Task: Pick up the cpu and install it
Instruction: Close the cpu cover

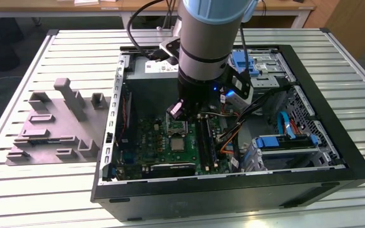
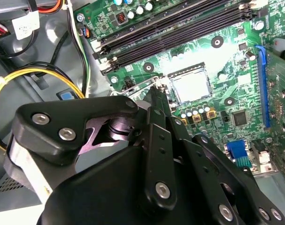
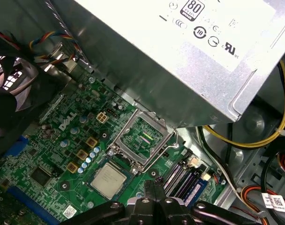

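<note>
Closest to us are the black links of the one gripper (image 2: 155, 90), its fingers drawn together to a narrow tip with nothing visible between them. We count one cpu (image 3: 108, 180). It lies flat in the socket, silver face up, just off the gripper's tip and apart from the fingers. Beside the cpu, one metal retention frame (image 3: 142, 138) stands hinged open, also close to the tip. Both sit on one green motherboard (image 3: 48, 159), which spreads beneath the gripper. Four long dark memory slots (image 2: 180, 23) run along the board a little beyond the socket. One silver power supply (image 3: 180, 56) stands farther off, past the open frame. All of this is inside one black computer case (image 1: 233, 199), into which the arm reaches. Well away from the gripper, outside the case, one grey plastic fixture (image 1: 55, 128) rests on the slatted surface (image 1: 43, 190).
</note>
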